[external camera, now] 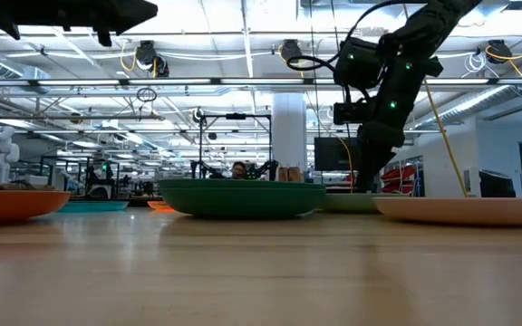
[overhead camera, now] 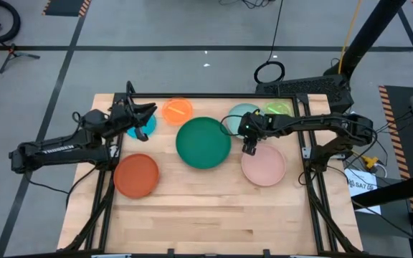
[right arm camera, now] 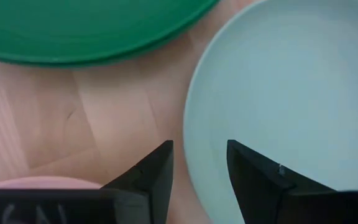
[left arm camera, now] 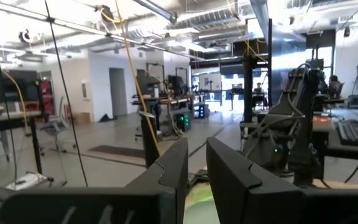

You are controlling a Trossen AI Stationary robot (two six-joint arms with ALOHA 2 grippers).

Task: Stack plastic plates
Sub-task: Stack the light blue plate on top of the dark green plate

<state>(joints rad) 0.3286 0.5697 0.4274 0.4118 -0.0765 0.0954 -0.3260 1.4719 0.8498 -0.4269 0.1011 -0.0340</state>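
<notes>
Seven plates lie flat on the wooden table: orange-red point(overhead camera: 136, 175), translucent blue point(overhead camera: 139, 130), small orange point(overhead camera: 178, 109), large dark green point(overhead camera: 203, 142), pale mint point(overhead camera: 244, 115), lime green point(overhead camera: 278, 109) and pink point(overhead camera: 263, 165). My right gripper point(overhead camera: 249, 147) points down between the mint and pink plates. It is open, and in its wrist view its fingers point(right arm camera: 201, 158) stand on either side of the mint plate's rim point(right arm camera: 188, 134); no touch shows. My left gripper point(overhead camera: 148, 115) is raised above the blue plate, level, slightly open and empty.
A black frame runs around the table's edges point(overhead camera: 214, 95). The near half of the table point(overhead camera: 206, 215) is bare wood. A keyboard point(overhead camera: 303, 87) lies beyond the right edge. The green plate point(right arm camera: 92, 28) lies close beside the right gripper.
</notes>
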